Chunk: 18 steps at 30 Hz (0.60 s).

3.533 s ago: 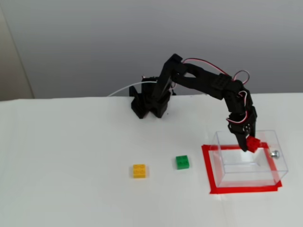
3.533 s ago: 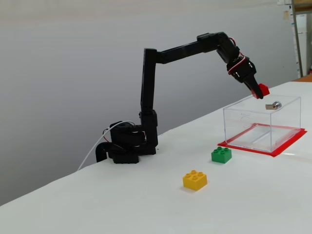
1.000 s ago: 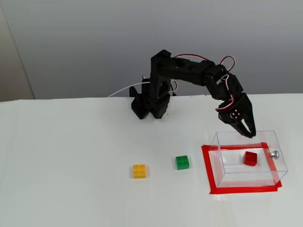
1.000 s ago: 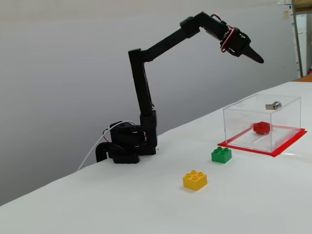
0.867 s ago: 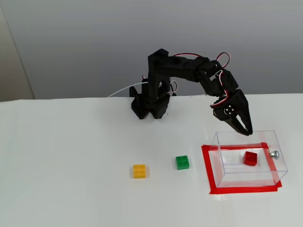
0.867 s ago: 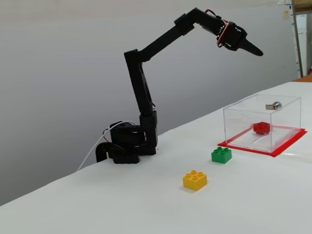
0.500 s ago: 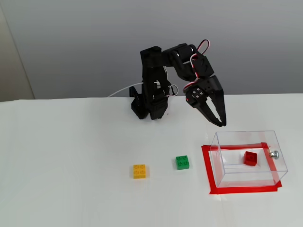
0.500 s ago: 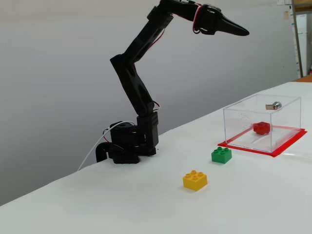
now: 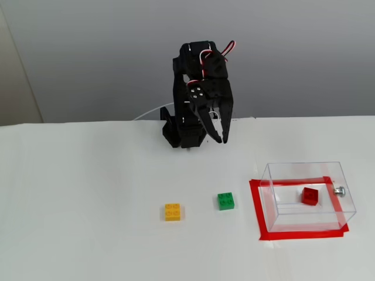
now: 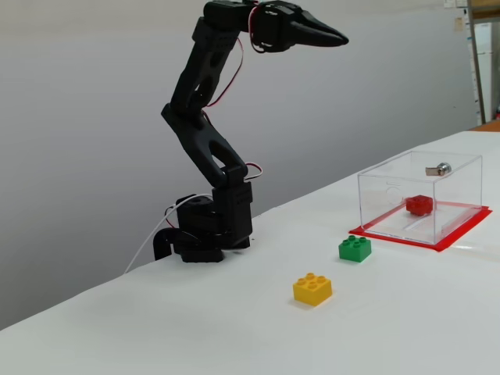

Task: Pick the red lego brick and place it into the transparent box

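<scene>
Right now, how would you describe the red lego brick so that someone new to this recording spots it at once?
Find the transparent box standing on a red tape frame at the right of the table in both fixed views. The red lego brick lies on its floor, near the wall with the silver knob. It is the only brick inside; the green brick and yellow brick lie outside on the open table.

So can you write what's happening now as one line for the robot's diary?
red lego brick: inside transparent box | hand: raised, empty, away from box | yellow brick, green brick: on table
</scene>
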{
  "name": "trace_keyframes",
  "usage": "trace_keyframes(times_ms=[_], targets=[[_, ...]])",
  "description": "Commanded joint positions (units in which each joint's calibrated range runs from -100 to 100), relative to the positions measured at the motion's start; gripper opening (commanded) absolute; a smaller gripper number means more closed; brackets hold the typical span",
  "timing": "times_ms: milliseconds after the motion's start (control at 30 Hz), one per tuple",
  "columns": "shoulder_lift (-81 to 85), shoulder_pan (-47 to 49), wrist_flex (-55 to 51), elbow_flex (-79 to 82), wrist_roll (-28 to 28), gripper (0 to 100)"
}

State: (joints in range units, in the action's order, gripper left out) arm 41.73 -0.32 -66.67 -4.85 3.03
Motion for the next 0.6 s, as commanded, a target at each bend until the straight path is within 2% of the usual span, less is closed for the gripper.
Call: trace_keyframes(times_ms=[0,233,567], targets=[[8.37,-2.53,-0.17,8.38,-0.26,1],[23.99,-6.81,-0.09,29.36,-0.31,1],[38.5,-7.85,0.7,53.86,-0.26,1]])
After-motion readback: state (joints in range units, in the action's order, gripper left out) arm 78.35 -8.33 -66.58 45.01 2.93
